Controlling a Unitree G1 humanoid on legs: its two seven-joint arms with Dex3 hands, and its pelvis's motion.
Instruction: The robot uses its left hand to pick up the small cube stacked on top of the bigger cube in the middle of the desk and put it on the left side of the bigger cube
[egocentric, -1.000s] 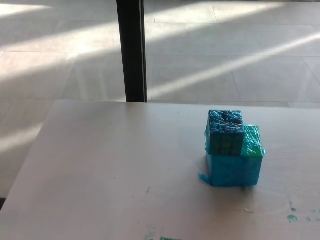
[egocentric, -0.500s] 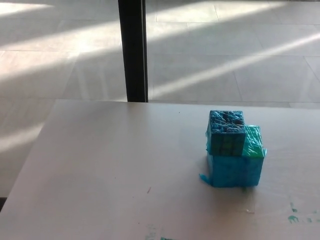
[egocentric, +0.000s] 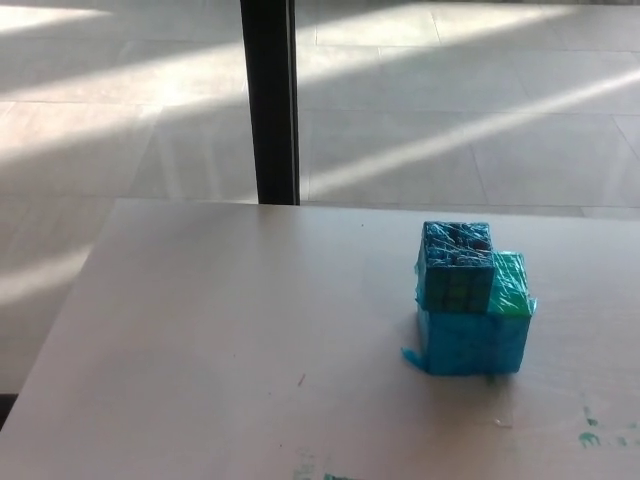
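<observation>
A small blue cube (egocentric: 457, 265) wrapped in shiny film sits on top of a bigger cube (egocentric: 475, 335), over its left part. The bigger cube has blue sides and a green top (egocentric: 510, 285) that shows to the right of the small one. Both stand on the pale desk (egocentric: 220, 340), right of its middle. Neither of my hands shows in the head view.
A dark vertical post (egocentric: 270, 100) rises behind the desk's far edge. Beyond it lies a tiled floor with bands of sunlight. Green paint smears (egocentric: 590, 438) mark the desk at the lower right, and the desk's left edge runs diagonally at the lower left.
The whole picture has shifted slightly to the right, so the camera has moved. The cubes have not moved on the desk.
</observation>
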